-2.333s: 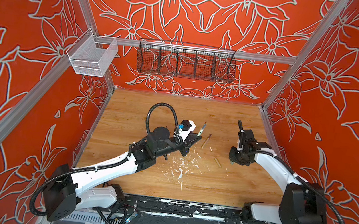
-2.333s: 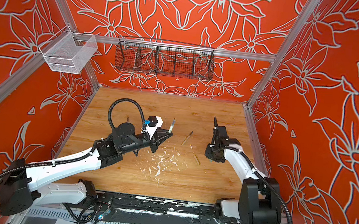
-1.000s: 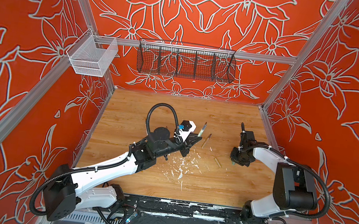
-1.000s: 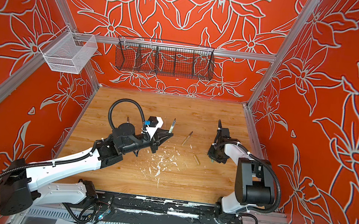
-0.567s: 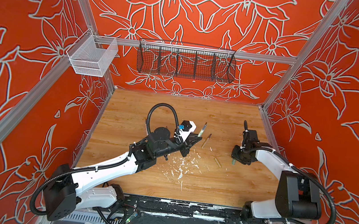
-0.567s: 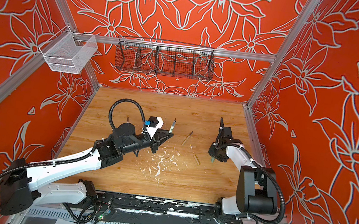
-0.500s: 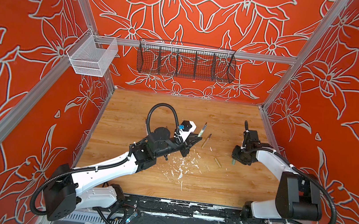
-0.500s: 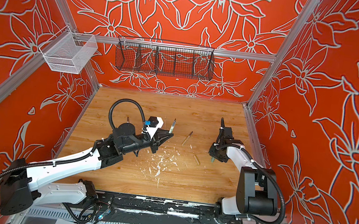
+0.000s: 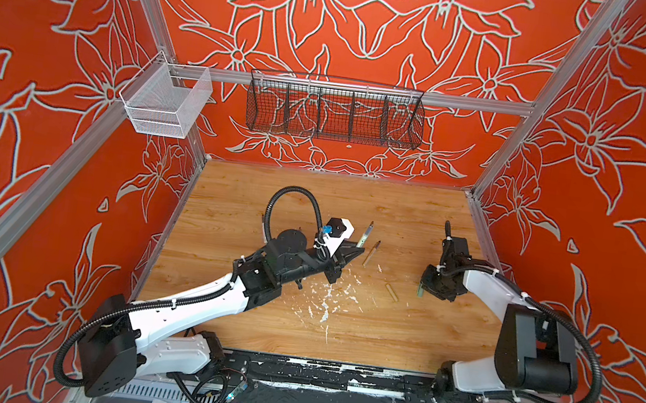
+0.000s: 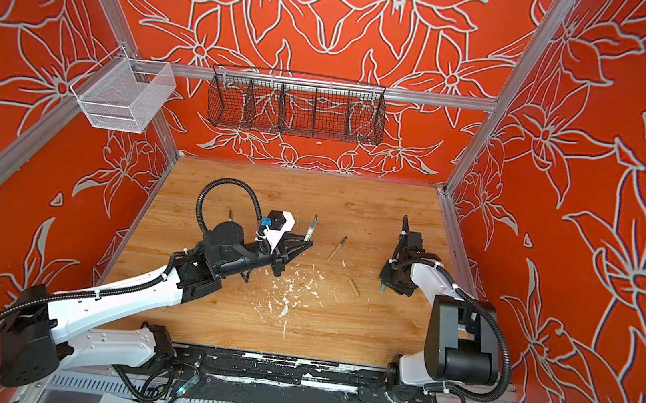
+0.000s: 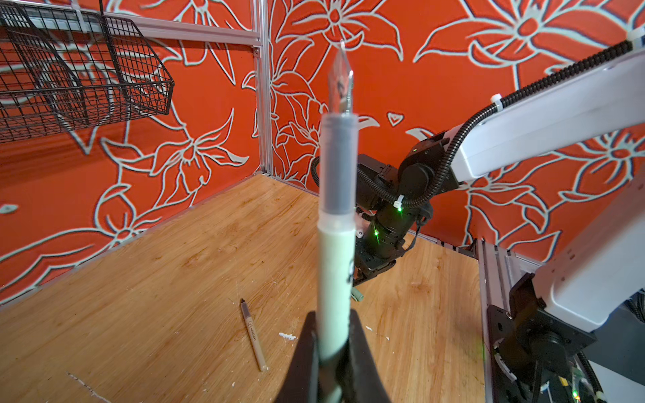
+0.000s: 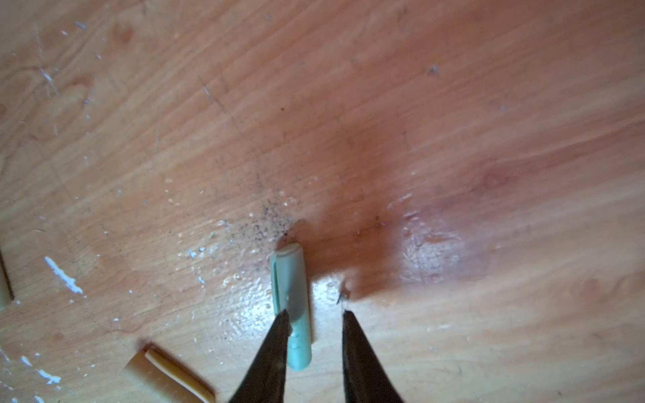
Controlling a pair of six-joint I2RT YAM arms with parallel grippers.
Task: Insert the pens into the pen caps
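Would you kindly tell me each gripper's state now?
Left gripper: closed on the thin light green pen.
Right gripper: open, over the short light green pen cap, not gripping.

The left gripper point(image 11: 333, 352) reaches forward, clamped on a pen point(image 11: 336, 244); the right gripper point(image 12: 316, 314) points down, fingers slightly apart.

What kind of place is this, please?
Probably a robot test cell: two arms mounted at a wooden table, closed in by orange flowered walls on metal frames, with wire baskets.
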